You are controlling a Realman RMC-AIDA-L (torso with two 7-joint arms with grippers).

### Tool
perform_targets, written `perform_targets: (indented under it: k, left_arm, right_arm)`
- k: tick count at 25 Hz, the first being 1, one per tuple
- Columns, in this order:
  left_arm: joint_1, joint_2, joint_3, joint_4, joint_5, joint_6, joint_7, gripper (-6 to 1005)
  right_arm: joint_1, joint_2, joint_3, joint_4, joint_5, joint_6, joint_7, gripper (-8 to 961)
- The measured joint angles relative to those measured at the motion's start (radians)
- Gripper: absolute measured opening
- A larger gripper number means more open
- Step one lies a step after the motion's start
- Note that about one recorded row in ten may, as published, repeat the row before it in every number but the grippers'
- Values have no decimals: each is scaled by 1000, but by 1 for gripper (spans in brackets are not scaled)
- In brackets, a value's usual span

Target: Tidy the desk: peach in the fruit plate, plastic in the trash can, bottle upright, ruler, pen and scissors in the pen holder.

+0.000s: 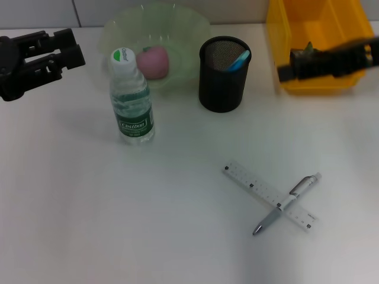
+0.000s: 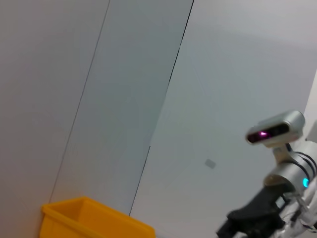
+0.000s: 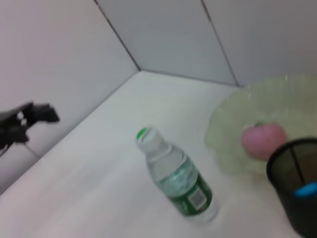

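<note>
While hovering over the yellow bin [image 1: 278, 35] at the far right of the bench [image 1: 89, 236], best to finish there first: centre the right hand [image 1: 285, 70] above the bin, well inside its walls, before letting anything fall. Half spread and opening, but cannot tell whether pinching anything. A small greenish scrap showing just by it, possibly the plastic. Judged as the trash step, at or near its end. Rest of the bin's inside hidden from here.

Then, by size:

- Pale green plate [image 1: 189, 29] at the far middle, holding 1 pink peach [image 1: 155, 62]. Done.
- Water bottle [image 1: 133, 106] upright just in front of the plate, cap on. Done too.
- Black mesh holder [image 1: 222, 89] beside the plate, with 1 blue thing [image 1: 240, 59] poking above the rim. Perhaps the scissors' handle, but hard to say.

Left to tidy: 2 things at the front right, well apart from the holder.

- Clear ruler [image 1: 249, 183] flat on the bench, silver pen [image 1: 290, 201] lying across it.
- Take the pen first, being on top: pinch at mid-barrel, lift straight, lower tip-down without knocking the holder.
- Then pinch the thin ruler by its long edges near 1 end.

Left hand [image 1: 76, 48] parked at the far left, spread, pinching nothing.
</note>
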Motion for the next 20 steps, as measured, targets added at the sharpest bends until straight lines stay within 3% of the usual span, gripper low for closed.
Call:
perform_targets:
  k: [3,7,10,13,15,18,20]
  left_arm:
    - [1,-4,0,-2,0,-5,11,495]
    - [0,-5,-1,-12,0,-16,15,494]
    - [-3,-3,2,-15,0,-17,15,494]
    - [-5,1,2,-15,0,-17,14,495]
    - [-5,1,2,-15,0,-17,14,495]
    - [-7,3,1,-15,0,-21,15,495]
    - [-10,3,1,-15,0,-23,15,495]
  right_arm:
    - [-48,7,1,-17,1,-40,-4,504]
    - [-50,8,-5,-19,-32,-83,1,503]
    - [-11,1,-8,-33,-131,-155,61,503]
    - [90,-4,-5,-49,-300,-260,161,502]
    - [115,-4,-6,-49,-334,-280,181,502]
    - [196,7,-30,-37,-458,-340,224,501]
    - [212,12,-40,-32,-480,-347,227,501]
